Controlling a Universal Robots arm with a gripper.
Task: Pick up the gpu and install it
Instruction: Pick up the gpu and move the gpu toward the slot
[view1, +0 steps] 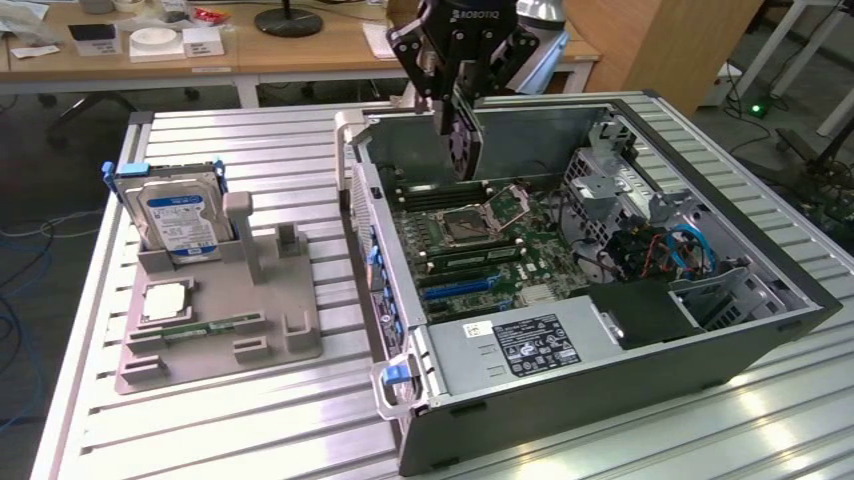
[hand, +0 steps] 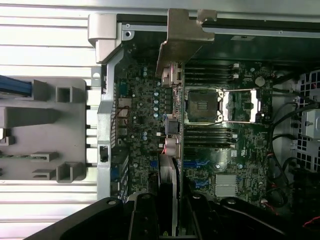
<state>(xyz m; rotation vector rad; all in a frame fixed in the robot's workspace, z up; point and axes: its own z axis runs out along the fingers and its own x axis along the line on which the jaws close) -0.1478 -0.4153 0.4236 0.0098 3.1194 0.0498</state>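
My gripper (view1: 459, 92) hangs over the far part of the open computer case (view1: 747, 330) and is shut on the gpu (view1: 467, 140). The gpu is a thin dark card held on edge, its lower part dipping inside the case above the motherboard (view1: 461, 255). In the wrist view the gpu (hand: 168, 175) appears edge-on between my fingers (hand: 145, 215), with its silvery metal bracket (hand: 182, 40) at the end away from the camera. The card stands clear above the board, over the area beside the CPU socket (hand: 202, 105). Blue expansion slots (view1: 461, 288) lie on the board nearer the power supply.
A grey fixture (view1: 220, 300) at the exterior view's left holds a silver hard drive (view1: 180, 215) with a blue-white label, a square chip (view1: 163, 300) and a green memory stick (view1: 214, 327). A power supply (view1: 534, 345), cables (view1: 667, 250) and the drive cage crowd the case.
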